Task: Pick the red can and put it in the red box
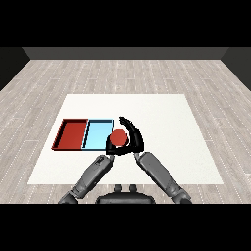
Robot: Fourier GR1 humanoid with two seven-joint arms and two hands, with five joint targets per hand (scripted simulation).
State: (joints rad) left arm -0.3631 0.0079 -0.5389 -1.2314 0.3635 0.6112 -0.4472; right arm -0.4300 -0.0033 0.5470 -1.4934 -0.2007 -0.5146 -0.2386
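Red can point(118, 138): seen from above as a round red top, just beside the near right corner of the light blue tray, partly overlapping that tray's right edge in the view; whether it is standing on the tabletop or lifted off it cannot be told.
Right hand point(136, 136): curled round the red can, the black fingers point(128, 122) arched over its far and right side, the lower part of the hand wrapped along its near side.
Right forearm point(159, 173): grey, brought in from the lower right, angled up toward the light blue tray's near right corner.
Left hand: black, seen at the can's near left side, curled in against it.
Left forearm point(92, 175): grey, brought in from the lower left, its end placed just in front of the light blue tray's near edge.
Light blue tray point(95, 132): laid flat on the tabletop, nothing seen on its floor.
Red tray point(72, 133): set touching the light blue tray's left side, nothing seen on its floor.
Tabletop point(162, 122): white, carrying both trays toward its left half.
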